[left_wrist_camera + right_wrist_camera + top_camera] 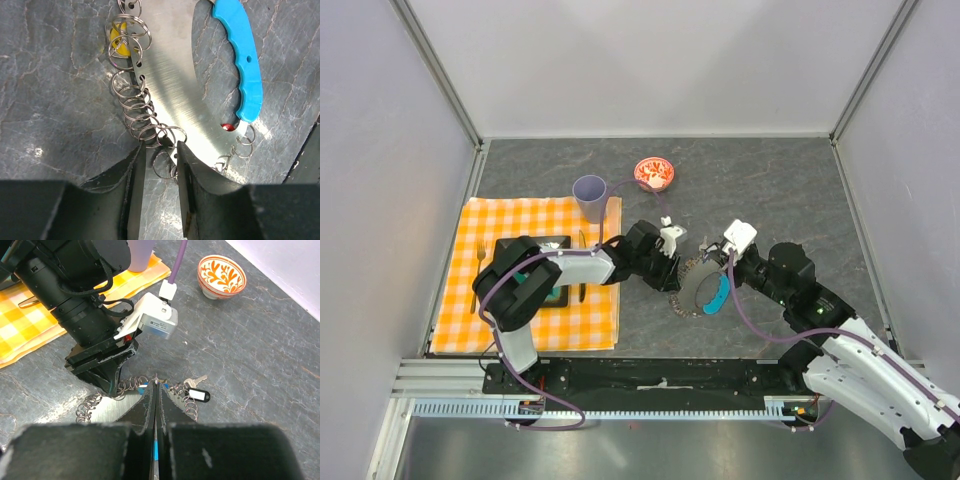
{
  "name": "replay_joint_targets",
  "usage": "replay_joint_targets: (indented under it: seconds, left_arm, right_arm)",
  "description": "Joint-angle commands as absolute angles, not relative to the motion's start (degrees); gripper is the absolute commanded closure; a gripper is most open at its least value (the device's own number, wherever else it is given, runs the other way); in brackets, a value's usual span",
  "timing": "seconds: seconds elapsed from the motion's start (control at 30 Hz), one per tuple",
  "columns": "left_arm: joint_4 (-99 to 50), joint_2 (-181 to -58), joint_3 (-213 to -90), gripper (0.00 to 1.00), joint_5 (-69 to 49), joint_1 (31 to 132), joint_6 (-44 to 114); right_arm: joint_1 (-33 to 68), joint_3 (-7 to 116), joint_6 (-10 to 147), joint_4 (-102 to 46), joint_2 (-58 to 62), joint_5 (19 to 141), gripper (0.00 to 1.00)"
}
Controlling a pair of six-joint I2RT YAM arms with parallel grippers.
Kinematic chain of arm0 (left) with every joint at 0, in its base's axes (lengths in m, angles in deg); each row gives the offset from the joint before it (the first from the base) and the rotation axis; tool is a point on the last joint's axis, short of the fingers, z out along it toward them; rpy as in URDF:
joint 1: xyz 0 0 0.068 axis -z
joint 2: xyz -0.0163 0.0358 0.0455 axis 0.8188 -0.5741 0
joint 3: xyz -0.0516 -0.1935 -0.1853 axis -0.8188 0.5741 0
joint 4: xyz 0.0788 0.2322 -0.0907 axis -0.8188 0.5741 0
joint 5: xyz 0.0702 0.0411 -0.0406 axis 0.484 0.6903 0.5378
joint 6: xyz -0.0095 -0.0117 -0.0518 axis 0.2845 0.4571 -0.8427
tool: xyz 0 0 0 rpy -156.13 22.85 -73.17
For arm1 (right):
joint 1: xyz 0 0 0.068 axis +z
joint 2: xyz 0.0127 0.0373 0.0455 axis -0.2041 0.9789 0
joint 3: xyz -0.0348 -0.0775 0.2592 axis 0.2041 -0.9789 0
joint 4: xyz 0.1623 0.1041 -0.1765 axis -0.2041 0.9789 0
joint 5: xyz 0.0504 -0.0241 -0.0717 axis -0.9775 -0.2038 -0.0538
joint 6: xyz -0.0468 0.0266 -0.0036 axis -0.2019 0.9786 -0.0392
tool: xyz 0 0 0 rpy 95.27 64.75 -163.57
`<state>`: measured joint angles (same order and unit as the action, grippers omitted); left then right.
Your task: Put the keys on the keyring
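Note:
The keyring [172, 85] is a bright metal crescent with a blue fob [242, 60] and several split rings [131, 95] along its edge; it lies on the dark table [700, 290]. A yellow tag [117, 44] and a red bit [227, 127] show at its rim. My left gripper [160, 150] stands part open over its lower end, one split ring in the gap. My right gripper [156, 387] is shut well above the keyring, with blue showing under the pads. One of the keys [192, 381], with a black-and-white tag [200, 394], lies just right of it.
A red-and-white bowl [654, 173] and a lilac cup [590, 195] stand behind the arms. An orange checked cloth [460, 300] on the left holds a black tray [510, 247] and a fork [480, 262]. Both wrists crowd together at mid-table.

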<state>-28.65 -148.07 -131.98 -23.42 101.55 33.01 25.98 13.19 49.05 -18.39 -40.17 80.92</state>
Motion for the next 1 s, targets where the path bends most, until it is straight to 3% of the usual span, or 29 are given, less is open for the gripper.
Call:
replay_joint_targets:
  seconds: [0.0,0.1,0.13,0.23,0.47,0.73,0.8,0.93,0.97]
  left_arm:
    - [-27.38,-149.07,-132.84,0.64,-23.75,102.77,29.44]
    - [-27.38,-148.89,-132.66,0.76,-21.74,103.30,27.51]
    - [-27.47,-148.54,-132.40,0.85,-20.77,103.48,26.98]
    - [-28.17,-145.39,-129.68,0.98,-14.98,103.39,24.43]
    - [-27.55,-135.54,-122.13,0.98,-2.31,103.39,19.42]
    - [-29.75,-136.40,-123.87,0.98,-4.41,104.71,20.38]
    - [-30.45,-137.20,-124.75,0.92,-5.81,104.71,20.99]
    - [-30.37,-137.73,-125.71,0.60,-5.82,104.62,23.54]
    - [-30.28,-138.08,-126.15,0.57,-5.99,104.62,24.33]
  right_arm:
    - [26.19,13.51,50.16,-20.48,-41.32,80.11,1.00]
    - [26.19,13.51,50.24,-20.65,-41.32,79.93,1.00]
    - [26.19,13.60,50.24,-20.65,-41.41,79.75,1.00]
    - [26.28,13.51,50.33,-20.65,-41.49,79.67,1.00]
    - [26.19,13.60,50.51,-20.83,-41.67,78.96,1.00]
    - [26.19,13.52,50.60,-20.74,-42.02,79.14,1.00]
    - [26.19,13.51,50.51,-20.74,-42.11,79.23,1.00]
    - [26.19,13.51,50.51,-20.74,-42.20,79.31,1.00]
    - [26.19,13.51,50.51,-20.83,-42.11,79.05,1.00]
